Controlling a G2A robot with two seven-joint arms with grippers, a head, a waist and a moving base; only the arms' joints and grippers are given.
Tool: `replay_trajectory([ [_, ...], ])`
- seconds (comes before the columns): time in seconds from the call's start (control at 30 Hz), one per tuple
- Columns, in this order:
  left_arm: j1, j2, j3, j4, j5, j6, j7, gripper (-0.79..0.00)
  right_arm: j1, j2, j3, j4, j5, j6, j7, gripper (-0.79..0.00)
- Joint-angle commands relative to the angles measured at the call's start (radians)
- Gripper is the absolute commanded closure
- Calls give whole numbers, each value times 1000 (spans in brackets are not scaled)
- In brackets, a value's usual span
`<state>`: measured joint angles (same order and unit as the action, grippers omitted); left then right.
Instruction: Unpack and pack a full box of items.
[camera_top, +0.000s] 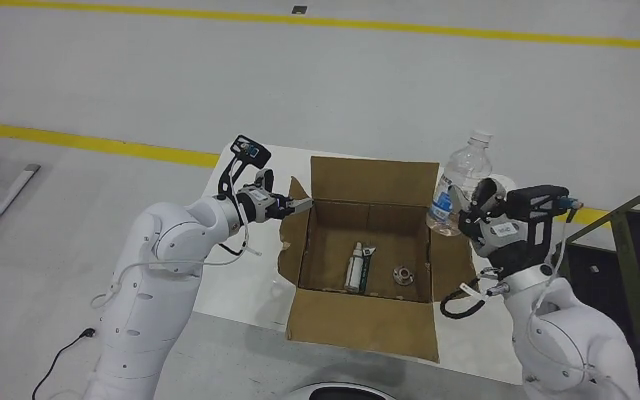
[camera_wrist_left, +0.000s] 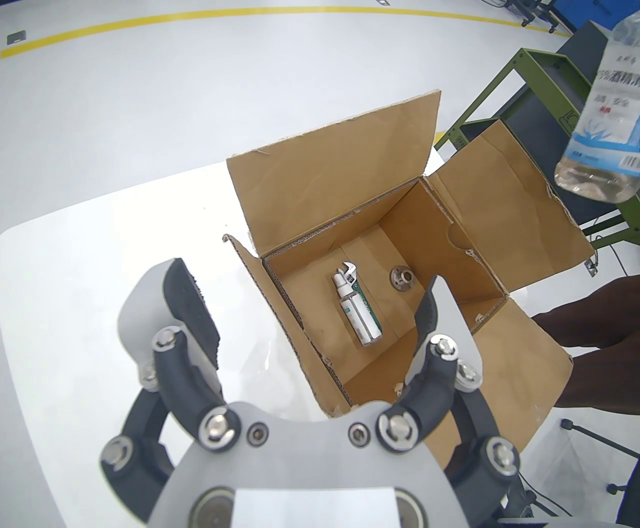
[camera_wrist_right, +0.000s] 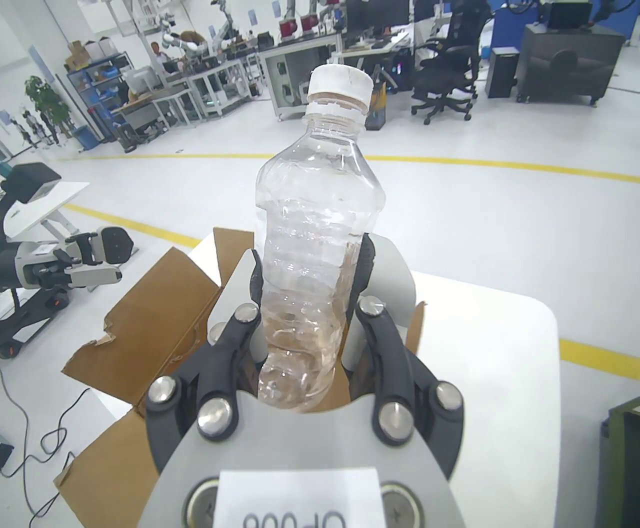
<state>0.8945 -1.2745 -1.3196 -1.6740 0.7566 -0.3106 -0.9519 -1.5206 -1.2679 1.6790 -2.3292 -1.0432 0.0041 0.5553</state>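
Fingers of the right gripper (camera_wrist_right: 307, 270) clamp the bottle (camera_top: 455, 185) upright at the top view's right, likely unpacking it from the box (camera_top: 365, 180), while the left gripper (camera_top: 303, 204) hangs spread-fingered at centre-left.

The box (camera_wrist_left: 340, 165) is matt brown corrugated cardboard, rough at its torn edges. The bottle (camera_wrist_right: 315, 240) is clear, glossy plastic. The desk (camera_wrist_left: 100, 240) is smooth, white, faintly shiny. The left hand (camera_wrist_left: 305, 272) has rough black pads (camera_wrist_left: 192, 305).
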Motion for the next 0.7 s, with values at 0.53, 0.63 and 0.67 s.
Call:
replay_trajectory([
  [0.53, 0, 0, 0, 0, 0, 0, 0, -785, -298, 14, 417, 55, -23, -99, 191, 0],
  [0.63, 0, 0, 0, 0, 0, 0, 0, -785, -344, 13, 402, 83, -33, -132, 198, 0],
  [0.67, 0, 0, 0, 0, 0, 0, 0, -785, -357, 13, 394, 93, -41, -147, 196, 0],
])
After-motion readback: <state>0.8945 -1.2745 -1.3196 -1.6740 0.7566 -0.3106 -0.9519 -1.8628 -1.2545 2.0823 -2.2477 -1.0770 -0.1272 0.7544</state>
